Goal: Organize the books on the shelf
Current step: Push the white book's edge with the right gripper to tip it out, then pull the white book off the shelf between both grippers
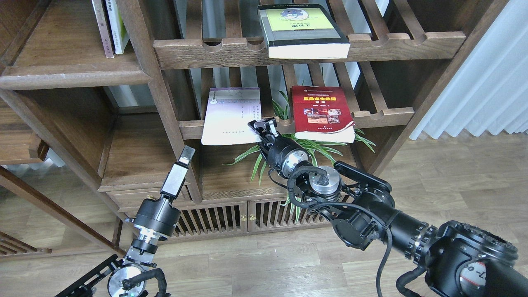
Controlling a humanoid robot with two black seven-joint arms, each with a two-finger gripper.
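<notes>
Nearest, right pincer (264, 125) slightly parted, empty, at lavender book's (232, 116) front right corner on slatted rack. Left pincer (186, 154) raised, opening unclear. Red book (321, 112) alongside; grey book (303, 31) above.

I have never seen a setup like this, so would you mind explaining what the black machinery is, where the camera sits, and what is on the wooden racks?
The single picture is taken from the robot's own head, looking forward and down at a dark wooden bookcase. The black machinery is its two arms. The right gripper reaches up to the edge of a thin pale lavender-white book; whether it grips the book or is only close to it, I cannot tell. The left gripper points upward lower down, holding nothing.

Three books lie flat on slatted racks: the pale one and a red book on the lower rack, and a thick grey-black book with a yellow-green panel on the upper rack. A green plant sits below. On the solid shelf at upper left, two other books stand upright.
</notes>
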